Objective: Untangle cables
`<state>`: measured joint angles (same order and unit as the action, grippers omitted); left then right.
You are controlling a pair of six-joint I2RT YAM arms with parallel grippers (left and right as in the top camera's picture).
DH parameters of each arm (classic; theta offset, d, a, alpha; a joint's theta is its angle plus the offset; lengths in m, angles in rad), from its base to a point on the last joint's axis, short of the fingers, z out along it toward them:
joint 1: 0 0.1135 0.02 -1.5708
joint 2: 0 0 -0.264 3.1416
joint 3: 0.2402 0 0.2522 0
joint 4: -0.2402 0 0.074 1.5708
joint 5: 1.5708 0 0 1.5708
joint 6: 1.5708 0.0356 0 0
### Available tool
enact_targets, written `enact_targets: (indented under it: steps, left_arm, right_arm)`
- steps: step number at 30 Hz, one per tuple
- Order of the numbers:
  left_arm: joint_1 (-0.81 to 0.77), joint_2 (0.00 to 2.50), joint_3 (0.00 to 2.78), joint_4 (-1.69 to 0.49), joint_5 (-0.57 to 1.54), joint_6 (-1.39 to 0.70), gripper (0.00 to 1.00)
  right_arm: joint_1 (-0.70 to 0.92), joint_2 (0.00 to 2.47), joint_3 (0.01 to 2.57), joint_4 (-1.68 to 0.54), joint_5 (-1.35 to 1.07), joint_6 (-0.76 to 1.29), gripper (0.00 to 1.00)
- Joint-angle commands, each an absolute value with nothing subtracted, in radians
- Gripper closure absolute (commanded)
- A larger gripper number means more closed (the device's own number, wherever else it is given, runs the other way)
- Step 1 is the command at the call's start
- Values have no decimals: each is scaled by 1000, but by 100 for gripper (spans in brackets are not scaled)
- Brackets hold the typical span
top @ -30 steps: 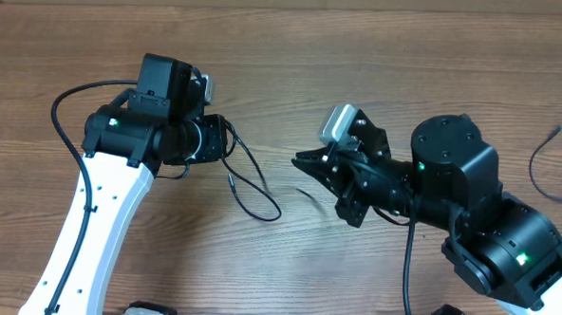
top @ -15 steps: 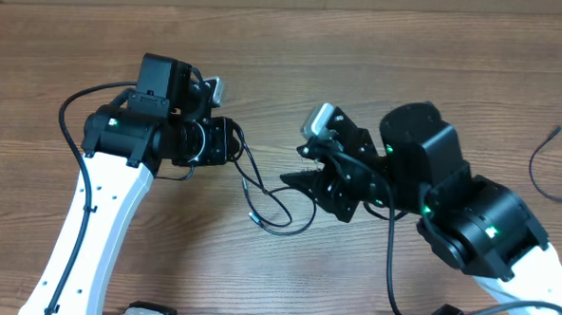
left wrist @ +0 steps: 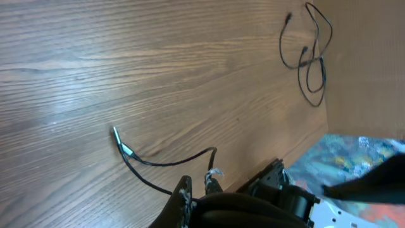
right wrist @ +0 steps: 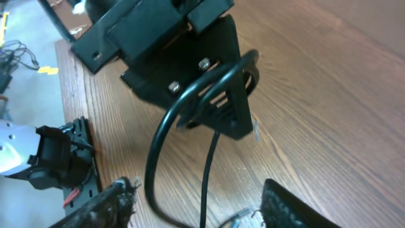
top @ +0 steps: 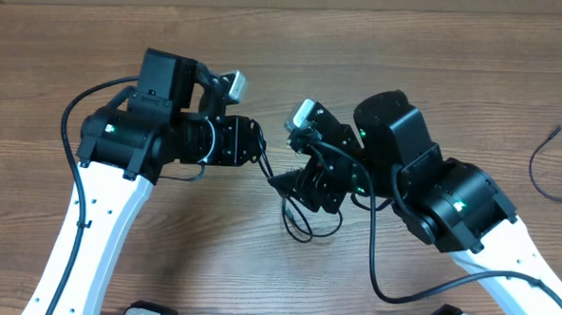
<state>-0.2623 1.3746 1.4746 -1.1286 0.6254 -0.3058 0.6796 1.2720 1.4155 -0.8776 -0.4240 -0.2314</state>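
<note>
I'm looking down on the table (top: 409, 49), with both arms reaching toward its middle: the left arm (top: 98, 216) comes in from 8 o'clock and the right arm (top: 469, 204) from 4 o'clock.

Their tips almost meet. The left pincer (top: 256, 149) sits at about 10 o'clock from the right pincer (top: 285, 183), just beside it. The left one is closed, and its wrist view shows a thin strand running into its tips, so I judge it has the cable (top: 302, 230) pinched. The right one has its fingers (right wrist: 111, 202) spread wide and nothing clamped between them.

The cable drops from the left pincer toward 5 o'clock and ends in a slack loop above the wood, directly at 6 o'clock from the right pincer. Its long run lies roughly along the 11-to-5 line. The right pincer is the nearer free one, so I'd take the next grab with it.

The plug (left wrist: 120, 142) dangles in the air, apart from the tips. A second cord (top: 545, 164) rests far off at 3 o'clock.
</note>
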Motion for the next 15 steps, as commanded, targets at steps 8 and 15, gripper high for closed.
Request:
enact_targets:
  steps: [8, 15]
  left_arm:
    - [-276, 1358, 1501, -1128, 651, -284, 95]
    - [-276, 1358, 1501, -1129, 651, -283, 95]
  right_arm:
    - [680, 1269, 1427, -784, -449, -228, 35]
    - [678, 1269, 1427, -735, -433, -232, 35]
